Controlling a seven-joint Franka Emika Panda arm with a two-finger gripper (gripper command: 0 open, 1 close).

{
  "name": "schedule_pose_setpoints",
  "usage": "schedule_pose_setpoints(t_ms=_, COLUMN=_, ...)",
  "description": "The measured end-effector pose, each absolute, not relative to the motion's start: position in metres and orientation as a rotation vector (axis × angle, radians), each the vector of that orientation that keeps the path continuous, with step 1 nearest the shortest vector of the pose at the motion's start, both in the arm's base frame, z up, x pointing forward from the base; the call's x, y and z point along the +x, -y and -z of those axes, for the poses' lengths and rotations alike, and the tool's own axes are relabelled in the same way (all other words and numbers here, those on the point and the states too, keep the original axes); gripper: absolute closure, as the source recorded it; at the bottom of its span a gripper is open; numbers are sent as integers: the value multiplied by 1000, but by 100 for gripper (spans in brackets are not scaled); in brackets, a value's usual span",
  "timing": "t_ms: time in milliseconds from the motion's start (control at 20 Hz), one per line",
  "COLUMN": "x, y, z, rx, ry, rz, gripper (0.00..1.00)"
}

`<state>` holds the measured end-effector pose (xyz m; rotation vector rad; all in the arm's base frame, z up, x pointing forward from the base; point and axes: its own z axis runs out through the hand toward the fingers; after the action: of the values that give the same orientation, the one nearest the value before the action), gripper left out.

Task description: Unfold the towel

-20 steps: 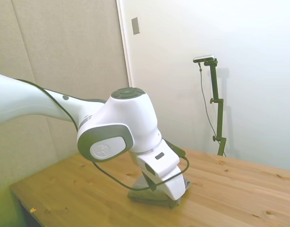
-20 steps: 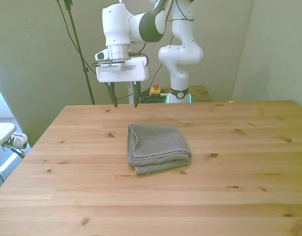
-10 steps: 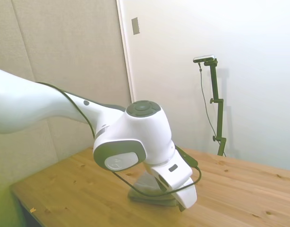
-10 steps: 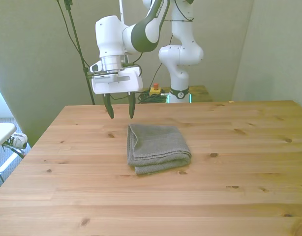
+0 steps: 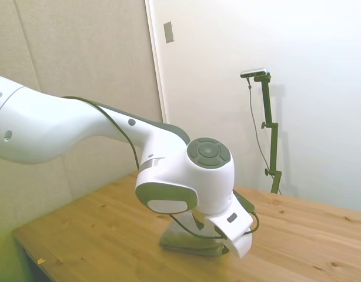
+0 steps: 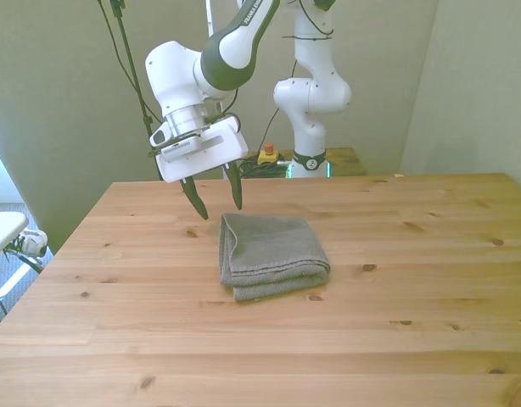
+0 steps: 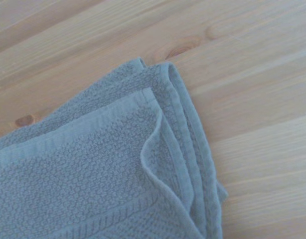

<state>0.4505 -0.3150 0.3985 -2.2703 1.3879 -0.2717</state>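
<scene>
The grey towel [image 6: 271, 255] lies folded in several layers on the wooden table [image 6: 413, 339], near its middle. My gripper [image 6: 216, 203] hangs open and tilted just above the towel's far corner on the front view's left, with nothing between its fingers. The wrist view shows the towel's near left corner close up, its hemmed edges stacked. In the side view the arm's white housing covers most of the towel [image 5: 180, 242], and the fingers are partly hidden.
The robot's white base [image 6: 311, 93] stands behind the table's far edge. Cables hang by the wall at the front view's left.
The gripper has come down and toward the towel and has tilted, from beyond the towel's far edge to just above its far left corner. The towel has not moved.
</scene>
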Motion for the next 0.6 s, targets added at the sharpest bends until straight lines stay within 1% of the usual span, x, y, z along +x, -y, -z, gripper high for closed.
schedule_pose_setpoints(t_ms=100, x=449, y=317, z=-392, rx=-2267, ry=-1397, rz=260, gripper=0)
schedule_pose_setpoints(t_ms=150, x=450, y=318, z=-389, rx=-2264, ry=-1402, rz=260, gripper=100)
schedule_pose_setpoints(t_ms=300, x=451, y=320, z=-382, rx=-2261, ry=-1403, rz=269, gripper=100)
schedule_pose_setpoints(t_ms=600, x=458, y=315, z=-382, rx=-2266, ry=-1369, rz=294, gripper=100)
